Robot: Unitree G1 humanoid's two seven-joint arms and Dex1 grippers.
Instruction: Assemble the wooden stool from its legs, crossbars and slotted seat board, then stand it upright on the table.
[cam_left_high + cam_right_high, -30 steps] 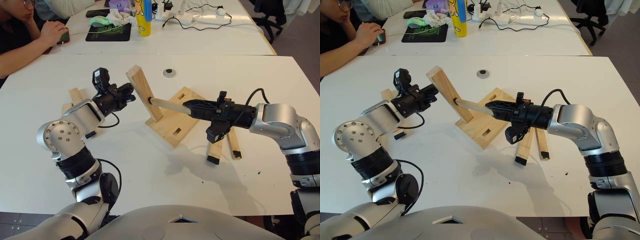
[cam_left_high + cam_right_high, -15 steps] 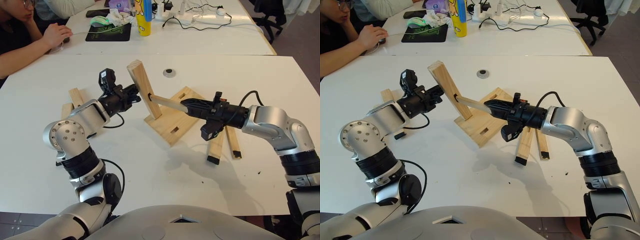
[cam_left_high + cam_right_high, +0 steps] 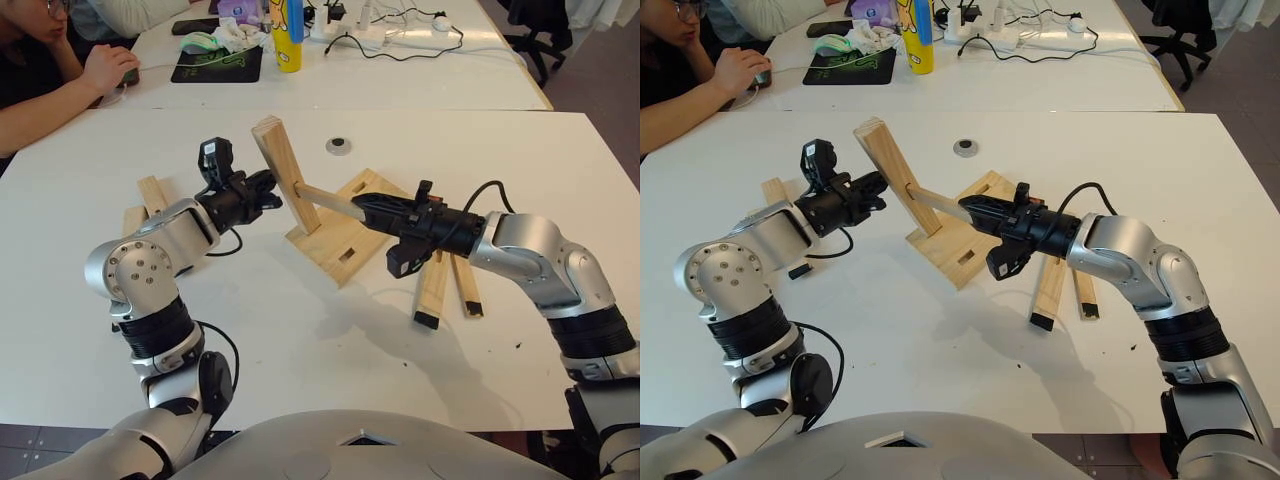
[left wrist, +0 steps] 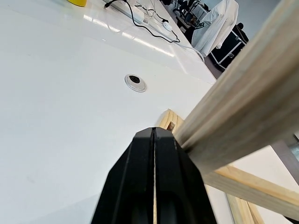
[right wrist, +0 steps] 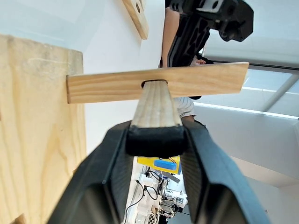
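A wooden leg [image 3: 287,178] stands tilted over the slotted seat board [image 3: 338,250] near the middle of the white table [image 3: 300,350], its lower end at the board's 8 o'clock edge and its long axis leaning up and away toward 11 o'clock; whether that lower end sits in a slot cannot be told. A crossbar [image 3: 327,199] runs almost level from 4 o'clock to 10 o'clock, its far end entered in the slot about halfway up the leg. The seat board lies flat, turned corner-on like a diamond. The right end effector [image 3: 360,206] is clamped on the crossbar's near end, fingers tight on either side, with the right arm stretched low across the table from 3 o'clock and bent at the elbow. The left end effector [image 3: 268,190] has its fingers closed together, gripping nothing, tips against the leg's 9 o'clock face level with the slot, the left forearm raised and reaching in from 8 o'clock. Compared with a second ago, the right end effector has travelled toward 10 o'clock, its elbow has swung inward, and the leg's top sits a little farther away; the left end effector has closed in on the leg and has barely shifted in the last half second. Two loose wooden pieces [image 3: 434,290] lie side by side at 4 o'clock of the board, under the right forearm, and more pieces [image 3: 151,191] lie at 9 o'clock beyond the left arm
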